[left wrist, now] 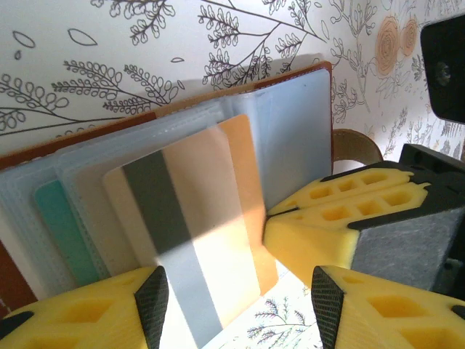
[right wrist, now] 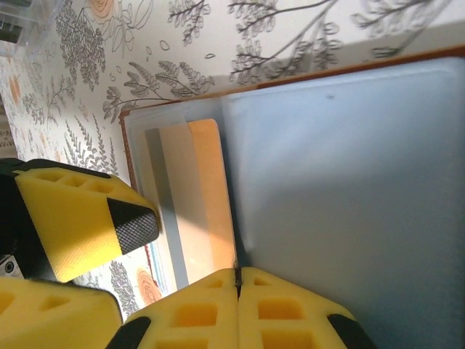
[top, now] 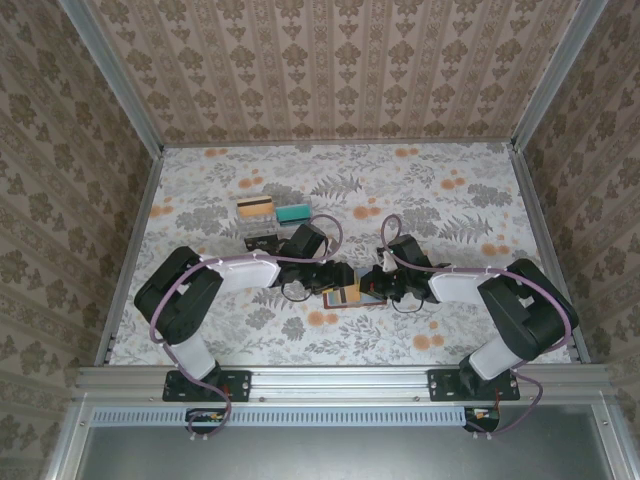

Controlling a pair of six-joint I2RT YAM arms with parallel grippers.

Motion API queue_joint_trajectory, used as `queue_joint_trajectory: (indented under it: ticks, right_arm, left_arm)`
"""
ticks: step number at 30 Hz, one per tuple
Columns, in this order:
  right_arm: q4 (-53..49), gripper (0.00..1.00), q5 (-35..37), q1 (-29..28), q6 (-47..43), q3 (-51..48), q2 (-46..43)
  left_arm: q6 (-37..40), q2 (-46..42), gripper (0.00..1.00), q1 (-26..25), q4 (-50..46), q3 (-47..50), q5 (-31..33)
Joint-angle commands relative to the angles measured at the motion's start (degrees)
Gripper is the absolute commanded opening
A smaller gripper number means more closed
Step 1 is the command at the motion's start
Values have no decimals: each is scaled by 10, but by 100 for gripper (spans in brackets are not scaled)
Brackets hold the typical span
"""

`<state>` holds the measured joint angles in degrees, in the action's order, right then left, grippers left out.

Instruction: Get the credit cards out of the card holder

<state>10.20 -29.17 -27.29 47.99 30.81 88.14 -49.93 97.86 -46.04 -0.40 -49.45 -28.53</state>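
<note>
Yellow foam left fingers (left wrist: 151, 299) stand apart, one on each side of an orange card with a dark stripe (left wrist: 196, 240) that pokes out of a clear pocket. Yellow right fingers (right wrist: 196, 313) are pressed shut at the edge of the blue-grey lining; whether they pinch it I cannot tell. The small brown leather card holder (top: 345, 297) lies open on the floral-print counter (top: 430, 200), between the two arms. A teal card (left wrist: 65, 233) sits in a neighbouring pocket.
</note>
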Motion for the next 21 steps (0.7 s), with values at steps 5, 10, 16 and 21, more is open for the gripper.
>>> queue_joint_trajectory:
  ticks: [5,10,16,21]
  right_arm:
    - [-17,0,-13,35,-17,-35,-33]
    - [11,20,-29,35,-14,-32,-24]
    - [52,25,-49,34,-1,-19,10]
    - [61,18,-58,35,3,-12,28]
  left_arm:
    - [4,-1,58,5,-19,14,-2]
    - [5,2,56,5,-19,10,-6]
    - [5,4,52,3,-17,10,-6]
    - [5,4,51,3,-16,10,-8]
